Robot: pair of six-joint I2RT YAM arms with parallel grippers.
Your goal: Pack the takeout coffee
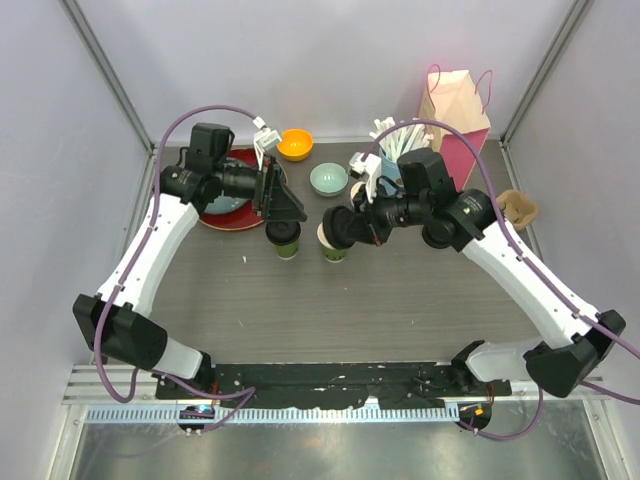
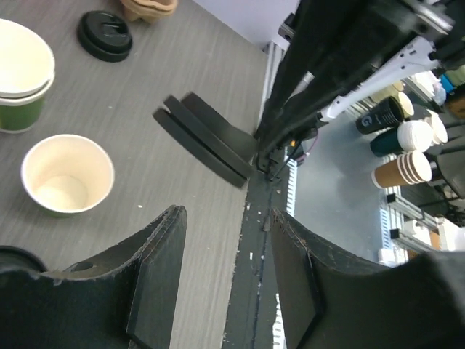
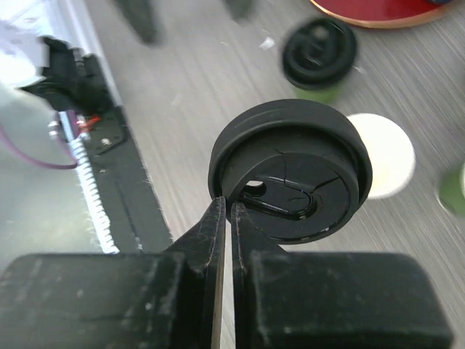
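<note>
On the middle of the grey table (image 1: pixel 400 310), two green paper cups stand side by side, near each other but apart. The lidded cup (image 1: pixel 287 240) on the left wears its black cover. The open cup (image 1: pixel 333 247) to its right shows its cream inside.

The right gripper (image 3: pixel 227 207) has its fingers pressed together on the rim of a black lid (image 3: pixel 290 171). It pinches the lid at the edge and holds it in the air well above the open cup, not seated on it. In the right wrist view the lid hides part of that cup's mouth.

The left gripper (image 1: pixel 283 208) hangs well above the lidded cup. Its fingers are spread with nothing between them.

Behind the left gripper lies a red plate (image 1: pixel 235 205). Farther back sit an orange bowl (image 1: pixel 295 144) and a pale green bowl (image 1: pixel 328 179). A pink paper bag (image 1: pixel 455 115) stands at the far right corner, and a brown cup holder (image 1: pixel 517 207) lies at the table's right edge.
</note>
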